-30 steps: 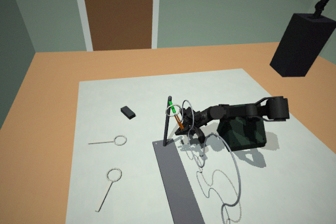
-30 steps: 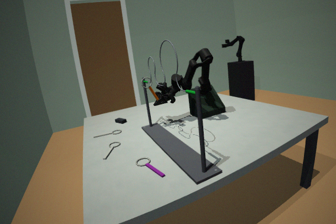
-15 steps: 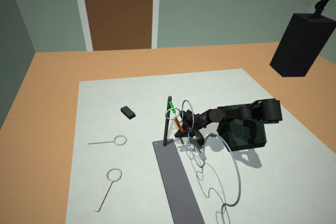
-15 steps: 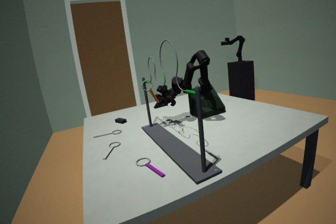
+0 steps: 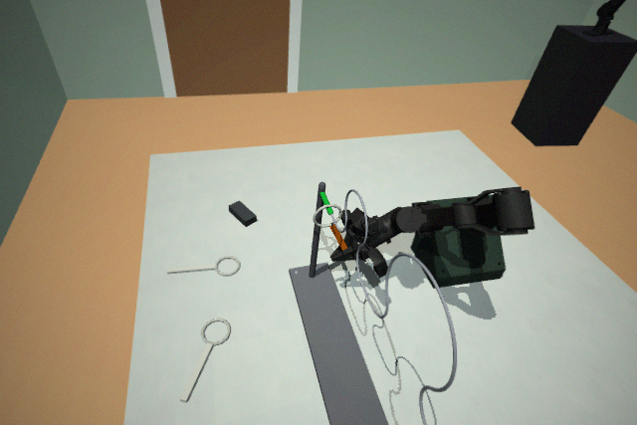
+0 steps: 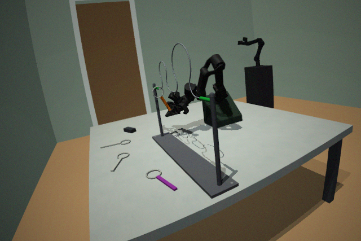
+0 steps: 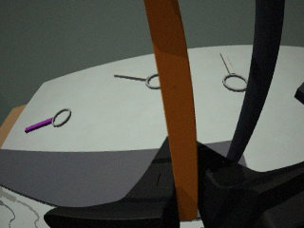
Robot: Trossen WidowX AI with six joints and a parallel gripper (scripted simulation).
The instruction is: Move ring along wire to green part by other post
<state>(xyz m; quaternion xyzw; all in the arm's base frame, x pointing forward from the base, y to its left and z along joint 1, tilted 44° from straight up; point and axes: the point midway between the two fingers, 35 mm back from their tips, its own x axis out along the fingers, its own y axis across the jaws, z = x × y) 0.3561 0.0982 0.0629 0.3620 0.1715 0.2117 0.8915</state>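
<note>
Grips the orange handle (image 5: 337, 235) (image 6: 165, 103) (image 7: 176, 95) firmly in the gripper (image 5: 343, 252) (image 6: 170, 112) (image 7: 177, 141). Holds the ring (image 5: 314, 217) (image 6: 158, 97) beside the far left post (image 5: 315, 240) (image 6: 159, 115) (image 7: 266, 62), at the green part (image 5: 325, 202) (image 6: 157, 88) there, well apart from the near right post (image 6: 215, 141).

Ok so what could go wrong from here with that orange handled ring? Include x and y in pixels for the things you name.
The pincer (image 5: 343, 251) (image 6: 168, 112) (image 7: 177, 141) is shut on the orange handle (image 5: 338, 236) (image 6: 165, 103) (image 7: 177, 104), and the ring (image 5: 315, 221) (image 6: 153, 93) is around the wire near its green part (image 5: 325, 202) (image 6: 157, 88). The grey wire (image 5: 453, 327) (image 6: 190, 66) bends in tall loops, so the ring could brush it if its tilt doesn't follow. The arm (image 5: 408, 219) (image 6: 190, 88) also works close beside those loops and might touch them.
</note>
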